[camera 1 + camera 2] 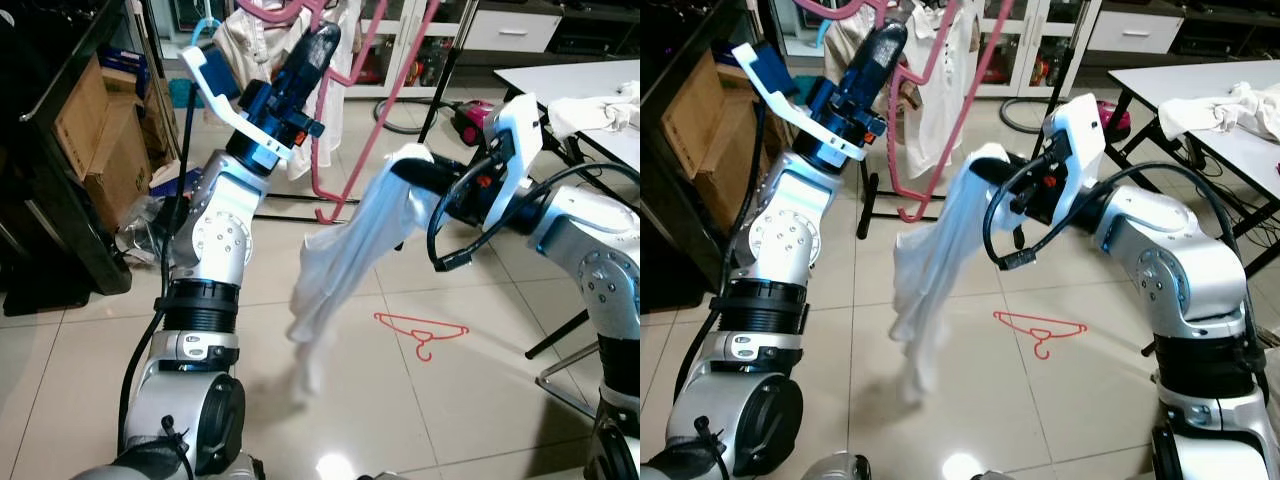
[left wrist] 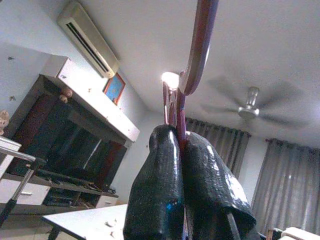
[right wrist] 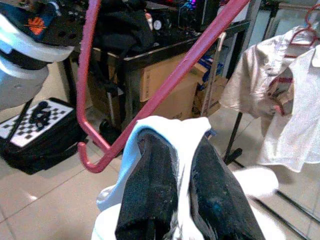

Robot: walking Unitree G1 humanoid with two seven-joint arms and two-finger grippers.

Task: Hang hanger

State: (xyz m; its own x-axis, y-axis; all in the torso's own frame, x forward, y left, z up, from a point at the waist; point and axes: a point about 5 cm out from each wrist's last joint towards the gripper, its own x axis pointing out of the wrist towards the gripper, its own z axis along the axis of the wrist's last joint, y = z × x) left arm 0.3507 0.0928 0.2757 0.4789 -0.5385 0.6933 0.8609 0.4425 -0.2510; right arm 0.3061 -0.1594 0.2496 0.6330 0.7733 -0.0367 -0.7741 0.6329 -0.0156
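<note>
Left gripper [image 2: 180, 150]: fingers clamped on pink hanger [image 1: 345, 110], raised. Right gripper [image 3: 182, 150]: pinched on white garment [image 1: 340, 270] draping below hanger. Hanger's top cut off.

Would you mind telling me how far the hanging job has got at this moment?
Done: both pieces are picked up. The left gripper is shut on the pink hanger, raised; the right gripper is shut on the white garment, which dangles beside it. In hand: bringing the two together. Left: the garment is not on the hanger, and the hanger is not yet hung. A red hanger lies on the floor.
</note>
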